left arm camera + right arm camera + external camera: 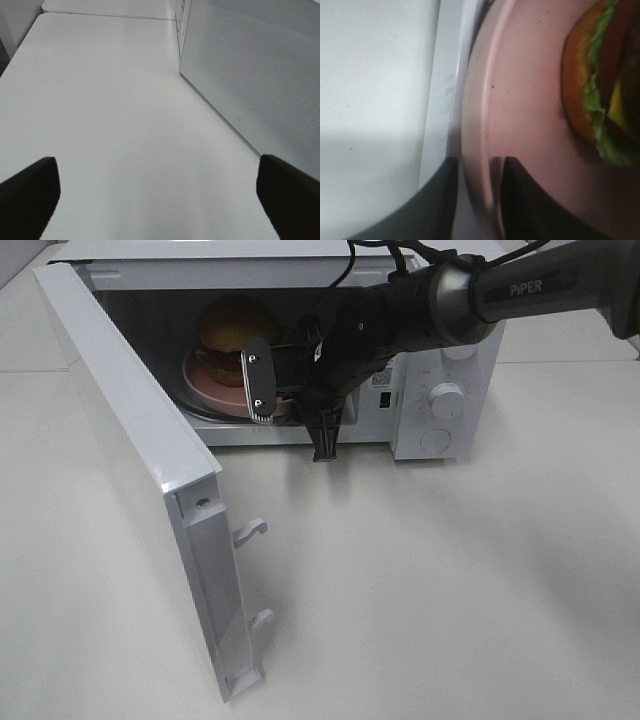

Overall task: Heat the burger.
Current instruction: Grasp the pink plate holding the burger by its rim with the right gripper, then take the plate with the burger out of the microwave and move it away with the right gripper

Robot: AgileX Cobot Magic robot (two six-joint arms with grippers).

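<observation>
My left tool (159, 197) hangs wide open over the bare table (120, 125), holding nothing. My right tool (476, 200) is pinched on the pink plate's (520, 100) rim at the microwave (440, 400) opening, door (140, 460) swung open. Burger (232, 335) sits on that plate inside.

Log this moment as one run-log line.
burger: on pink plate inside microwave | door: open | right gripper: closed on plate rim | left gripper: open, empty, over table
</observation>
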